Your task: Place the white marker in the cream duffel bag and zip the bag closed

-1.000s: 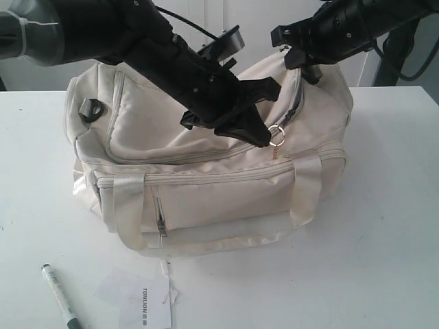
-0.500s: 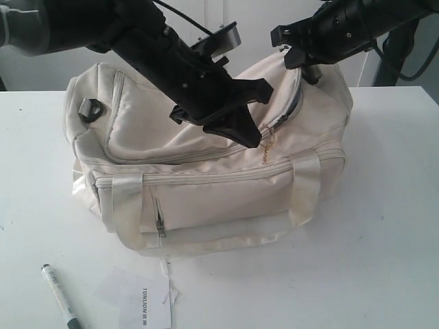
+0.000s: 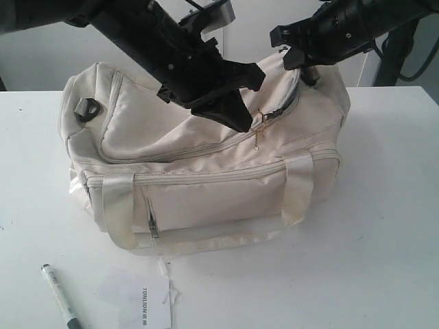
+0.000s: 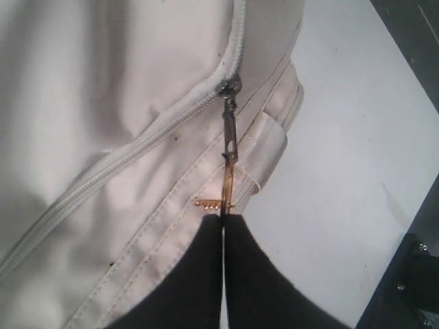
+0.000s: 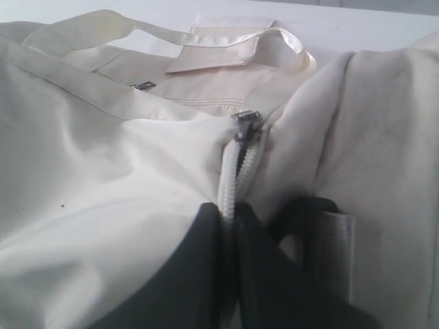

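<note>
The cream duffel bag [image 3: 206,192] stands mid-table with its curved top zipper showing. My left gripper [image 3: 241,123] hangs over the bag's top, shut on the gold zipper pull [image 4: 228,147], which stretches taut from the dark slider to my left gripper's tips [image 4: 224,218]. My right gripper [image 3: 295,58] is at the bag's far right end, shut on the zipper tape [image 5: 230,188] just behind the slider [image 5: 245,123]. The white marker [image 3: 58,305] with its dark cap lies on the table at the front left, outside the bag.
A white paper tag [image 3: 147,305] with printed text lies in front of the bag, next to the marker. The bag's straps [image 3: 120,209] hang down its front side. The white table [image 3: 384,226] stretches to the right.
My left gripper has moved up and to the left with the zipper pull. The bag has shifted a little leftward with it. The right gripper has stayed put.
</note>
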Available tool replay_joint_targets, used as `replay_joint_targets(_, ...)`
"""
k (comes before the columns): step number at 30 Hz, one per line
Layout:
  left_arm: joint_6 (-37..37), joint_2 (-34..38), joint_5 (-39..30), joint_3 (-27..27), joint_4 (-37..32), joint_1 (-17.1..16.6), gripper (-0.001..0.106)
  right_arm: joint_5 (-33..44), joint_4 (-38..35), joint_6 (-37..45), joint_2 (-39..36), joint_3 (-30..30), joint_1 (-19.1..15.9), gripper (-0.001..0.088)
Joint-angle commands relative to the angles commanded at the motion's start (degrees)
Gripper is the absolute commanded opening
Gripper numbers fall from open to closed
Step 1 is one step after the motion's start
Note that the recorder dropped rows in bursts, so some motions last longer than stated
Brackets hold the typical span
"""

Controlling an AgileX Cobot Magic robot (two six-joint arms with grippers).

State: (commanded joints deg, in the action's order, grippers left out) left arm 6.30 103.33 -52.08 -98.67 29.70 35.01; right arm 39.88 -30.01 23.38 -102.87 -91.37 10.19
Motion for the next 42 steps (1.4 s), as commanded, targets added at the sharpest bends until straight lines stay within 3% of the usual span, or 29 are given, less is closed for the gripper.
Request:
replay_joint_targets(5, -0.6, -0.1, -3.9, 0.0, -6.1, 0.0, 0.0, 0.0, 0.3, 0.0, 0.0, 0.0, 0.0, 0.0)
replay_joint_targets(21, -0.2, -0.9, -6.5, 0.0, -8.5, 0.0, 0.0, -0.9, 2.0, 0.0, 0.0, 0.0, 0.0, 0.0)
replay_joint_targets(42, -0.2, -2.8, -13.1, 0.0, -16.7, 0.0, 0.0, -1.1, 4.5, -1.3, 0.0, 0.0, 0.0, 0.0)
